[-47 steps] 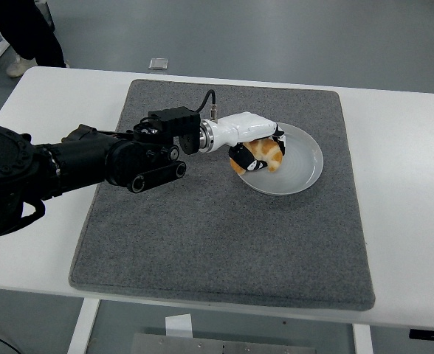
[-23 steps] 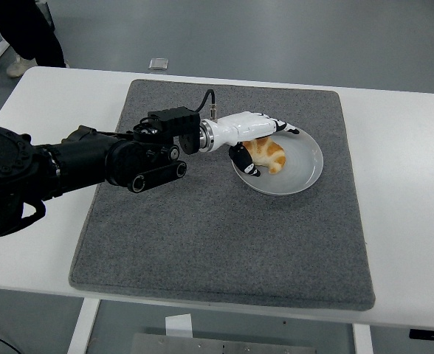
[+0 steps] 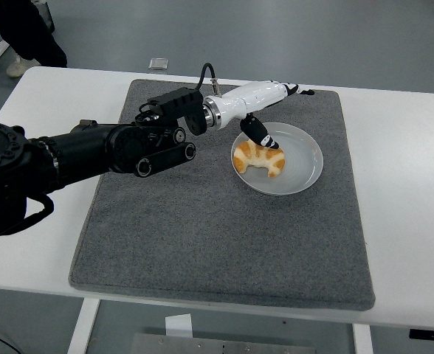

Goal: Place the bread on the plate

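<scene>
Bread (image 3: 259, 160) released since a second ago, now resting on plate (image 3: 305, 166); left hand (image 3: 265, 110) lifted away, fingers spread, empty. Placement apparently complete.

— What gets cut off or hidden here?
— The left arm (image 3: 91, 151) runs out past the left edge, so its shoulder end is lost. A person (image 3: 25, 33) at the top left shows only as dark legs and one shoe.
— Anything covered?
— The left hand (image 3: 257, 99) overlaps the far rim of the plate (image 3: 305, 173). The small grey object (image 3: 158, 63) on the floor is too small to identify.
</scene>
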Robot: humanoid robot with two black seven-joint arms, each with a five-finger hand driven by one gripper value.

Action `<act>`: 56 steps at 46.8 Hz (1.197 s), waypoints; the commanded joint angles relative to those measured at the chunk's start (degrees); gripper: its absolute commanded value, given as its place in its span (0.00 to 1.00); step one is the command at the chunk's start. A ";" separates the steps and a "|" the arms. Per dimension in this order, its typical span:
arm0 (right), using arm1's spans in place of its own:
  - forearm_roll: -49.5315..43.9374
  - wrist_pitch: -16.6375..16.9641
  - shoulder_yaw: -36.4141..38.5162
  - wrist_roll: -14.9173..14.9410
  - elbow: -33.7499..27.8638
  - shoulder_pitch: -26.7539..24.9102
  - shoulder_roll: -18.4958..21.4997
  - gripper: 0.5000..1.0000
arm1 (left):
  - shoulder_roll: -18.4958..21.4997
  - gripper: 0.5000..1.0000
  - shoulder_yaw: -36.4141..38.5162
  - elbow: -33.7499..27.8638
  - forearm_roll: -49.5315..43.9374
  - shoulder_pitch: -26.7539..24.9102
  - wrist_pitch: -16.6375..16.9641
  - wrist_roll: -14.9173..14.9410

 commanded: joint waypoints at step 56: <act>0.00 -0.01 0.00 0.00 0.00 0.00 0.00 0.90 | 7.75 1.00 -42.06 6.03 -53.54 15.36 -8.63 1.57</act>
